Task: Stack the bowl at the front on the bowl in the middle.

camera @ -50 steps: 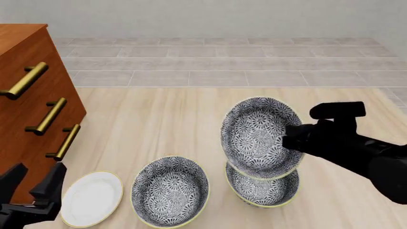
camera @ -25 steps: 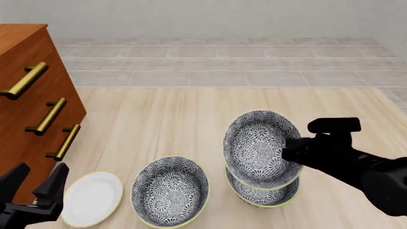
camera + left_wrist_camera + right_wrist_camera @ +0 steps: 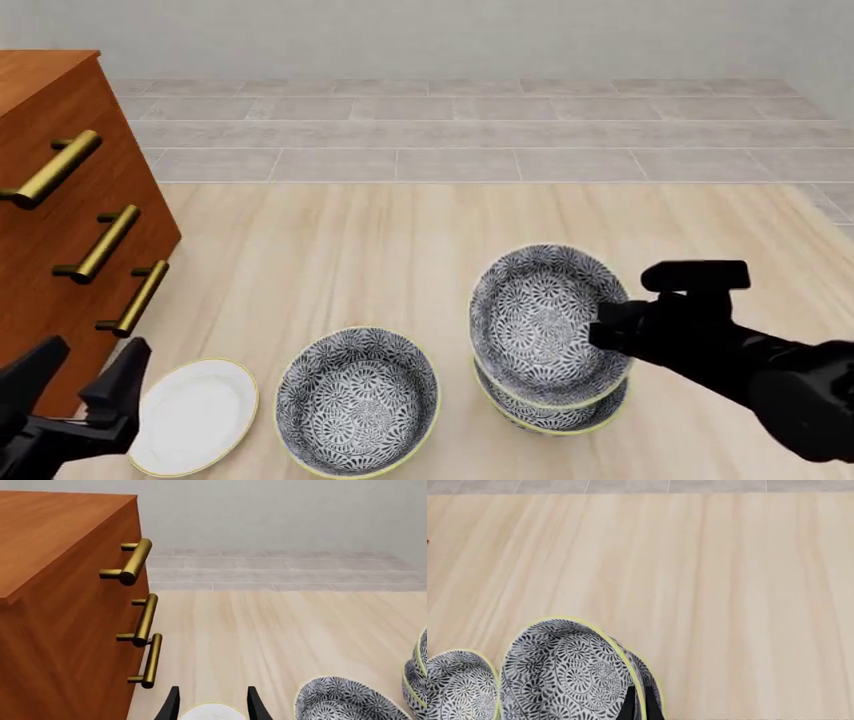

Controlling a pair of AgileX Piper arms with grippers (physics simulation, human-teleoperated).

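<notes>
Carried bowl: the bowl at the front (image 3: 545, 322) is off the table, tilted with its inside toward the camera, right over the bowl on the right and overlapping its rim in the front view.
Contact: whether the two bowls touch cannot be told; the upper one is not seated level.
Right gripper: the right gripper (image 3: 639, 706) is closed thin on the carried bowl's pale-yellow rim, one finger inside and one outside.
Third bowl: a matching bowl (image 3: 356, 398) sits on the table just beside the pair, apart from them.
Left gripper: the left gripper (image 3: 210, 705) has its fingers spread and holds nothing, hovering above the white plate (image 3: 194, 415) near the wooden drawer cabinet (image 3: 67, 230).
Progress: pick-up and carry look done; by my judgement what is left is levelling the bowl, settling it into the lower one and letting go.
</notes>
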